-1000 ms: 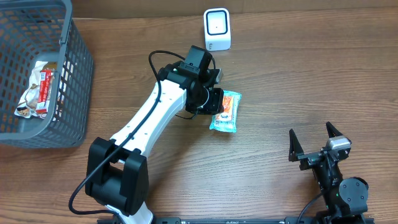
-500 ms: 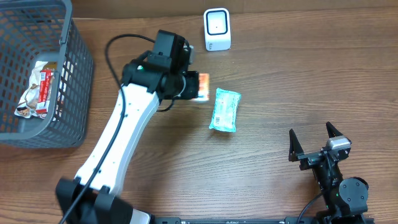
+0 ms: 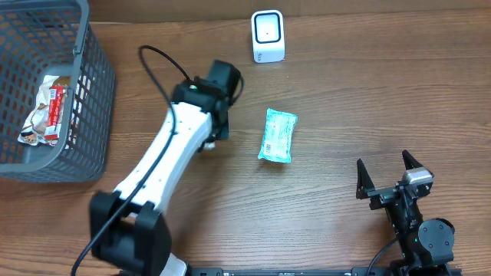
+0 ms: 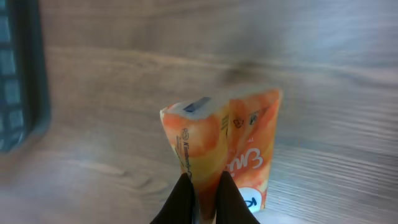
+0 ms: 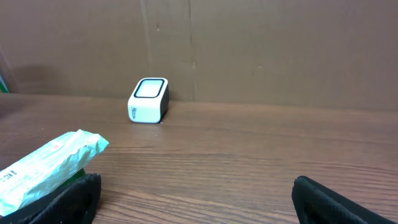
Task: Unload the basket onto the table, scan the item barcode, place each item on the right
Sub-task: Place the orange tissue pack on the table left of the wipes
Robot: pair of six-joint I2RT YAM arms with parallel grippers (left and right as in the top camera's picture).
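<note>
left pincer (image 4: 205, 182) clamped on the orange pack (image 4: 227, 143), whose lower edge is cut off; the table (image 4: 323, 74) beyond is blurred. from overhead, right pincer (image 3: 383, 165) stands spread wide by its base. farther up, the left arm (image 3: 173, 149) bends over, hiding pincer and pack, which showed beside the wrist half a second ago. teal pack (image 3: 277, 135) lies to its right, scanner (image 3: 268, 36) beyond.

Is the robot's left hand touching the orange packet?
Touching. The left wrist view shows the left gripper pinching the orange packet, with no gap between them.
</note>
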